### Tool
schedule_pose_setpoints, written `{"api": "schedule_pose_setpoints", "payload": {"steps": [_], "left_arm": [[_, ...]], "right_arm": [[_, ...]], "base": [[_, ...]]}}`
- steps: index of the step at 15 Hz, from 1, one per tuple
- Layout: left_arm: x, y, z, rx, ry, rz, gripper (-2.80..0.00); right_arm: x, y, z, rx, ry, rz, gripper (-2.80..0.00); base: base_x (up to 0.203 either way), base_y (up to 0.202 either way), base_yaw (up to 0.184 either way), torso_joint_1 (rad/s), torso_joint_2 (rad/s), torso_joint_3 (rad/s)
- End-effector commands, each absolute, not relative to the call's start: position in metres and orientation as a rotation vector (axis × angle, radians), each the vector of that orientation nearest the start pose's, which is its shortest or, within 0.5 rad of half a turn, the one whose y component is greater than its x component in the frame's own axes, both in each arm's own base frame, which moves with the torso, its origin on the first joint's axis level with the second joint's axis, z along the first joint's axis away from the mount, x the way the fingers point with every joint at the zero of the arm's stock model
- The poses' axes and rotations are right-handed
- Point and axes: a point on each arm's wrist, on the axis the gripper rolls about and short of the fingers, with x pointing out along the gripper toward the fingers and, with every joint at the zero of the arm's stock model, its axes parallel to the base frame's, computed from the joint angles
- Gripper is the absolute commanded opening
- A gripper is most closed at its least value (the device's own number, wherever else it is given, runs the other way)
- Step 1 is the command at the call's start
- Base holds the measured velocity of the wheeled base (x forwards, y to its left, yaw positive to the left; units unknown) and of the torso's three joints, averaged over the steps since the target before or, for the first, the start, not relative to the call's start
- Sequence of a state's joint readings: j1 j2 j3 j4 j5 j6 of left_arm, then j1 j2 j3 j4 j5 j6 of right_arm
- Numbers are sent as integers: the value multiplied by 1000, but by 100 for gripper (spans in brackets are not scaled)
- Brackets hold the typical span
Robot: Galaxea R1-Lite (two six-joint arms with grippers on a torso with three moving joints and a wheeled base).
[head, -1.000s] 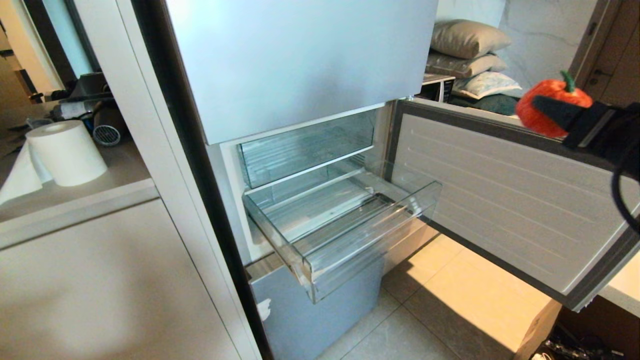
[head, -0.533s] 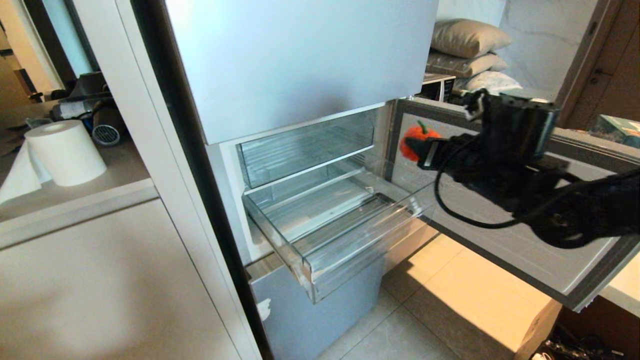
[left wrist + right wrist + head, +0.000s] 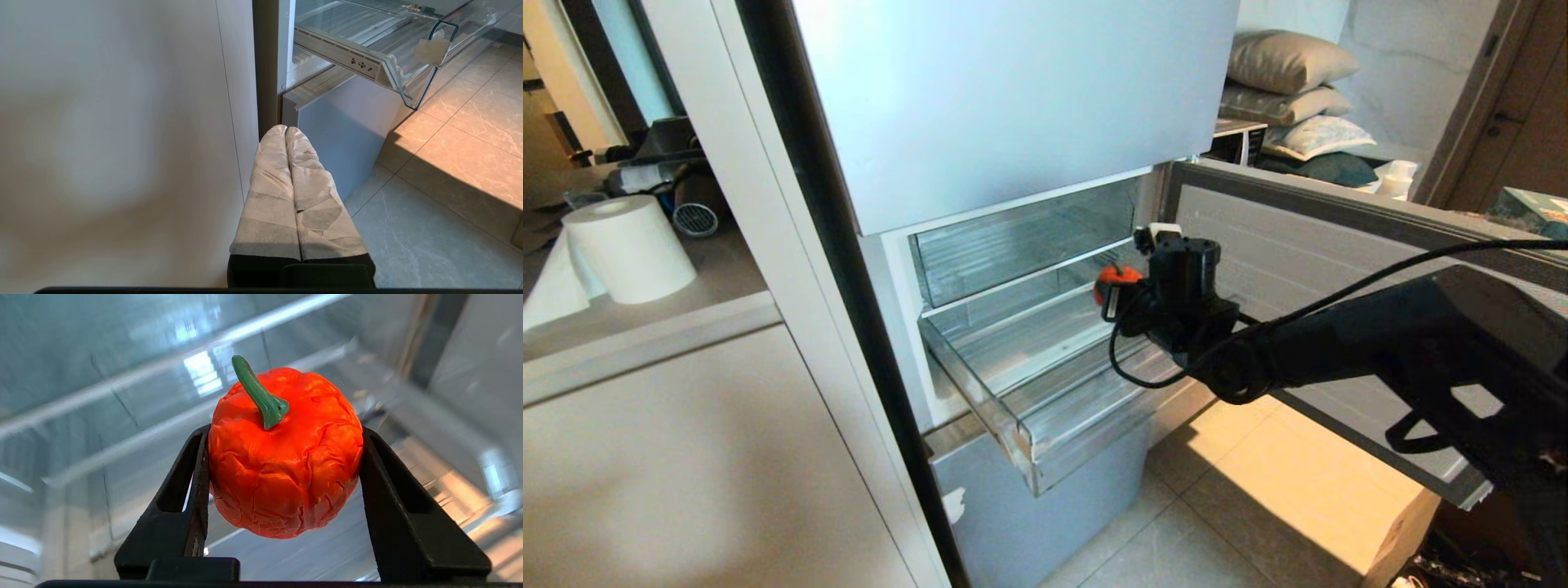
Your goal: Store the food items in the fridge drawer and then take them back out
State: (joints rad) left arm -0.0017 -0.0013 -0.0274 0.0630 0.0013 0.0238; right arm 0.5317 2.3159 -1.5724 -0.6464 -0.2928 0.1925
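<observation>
Right claw (image 3: 282, 473) clamped on red-orange fruit (image 3: 284, 457), held over fridge drawer (image 3: 1021, 433), seemingly near its back edge. Left claw (image 3: 286, 132) fully closed, empty.

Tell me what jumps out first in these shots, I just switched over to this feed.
The bright red-orange fruit with its green stem, pinched in the right hand, hangs above the pulled-out clear fridge drawer. The fridge door stands wide open on the right. The left hand sits low by the cabinet, fingers together and empty.
</observation>
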Motion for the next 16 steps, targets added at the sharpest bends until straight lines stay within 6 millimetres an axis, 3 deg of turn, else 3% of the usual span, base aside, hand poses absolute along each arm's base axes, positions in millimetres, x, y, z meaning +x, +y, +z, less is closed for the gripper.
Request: {"api": "schedule_pose_setpoints", "payload": {"steps": [1, 4, 5, 8, 11, 15, 16], "left_arm": [[-25, 0, 77, 24, 35, 0, -280], [-25, 0, 77, 25, 35, 0, -280], [-25, 0, 77, 23, 35, 0, -280], [-25, 0, 77, 23, 37, 0, -280], [-25, 0, 77, 23, 37, 0, -280], [-25, 0, 77, 25, 35, 0, -280], [-25, 0, 77, 25, 35, 0, -280]], "right_arm": [[429, 249, 121, 138, 150, 231, -280], [438, 254, 114, 143, 139, 222, -280], [439, 255, 113, 144, 136, 219, 0], [436, 253, 126, 163, 114, 217, 0], [416, 244, 170, 180, 81, 228, 0], [397, 233, 196, 187, 73, 222, 0], [385, 226, 214, 198, 51, 225, 0]], "base": [[0, 0, 0, 0, 0, 0], [0, 0, 0, 0, 0, 0], [0, 0, 0, 0, 0, 0], [0, 0, 0, 0, 0, 0], [0, 0, 0, 0, 0, 0], [0, 0, 0, 0, 0, 0], [0, 0, 0, 0, 0, 0]]}}
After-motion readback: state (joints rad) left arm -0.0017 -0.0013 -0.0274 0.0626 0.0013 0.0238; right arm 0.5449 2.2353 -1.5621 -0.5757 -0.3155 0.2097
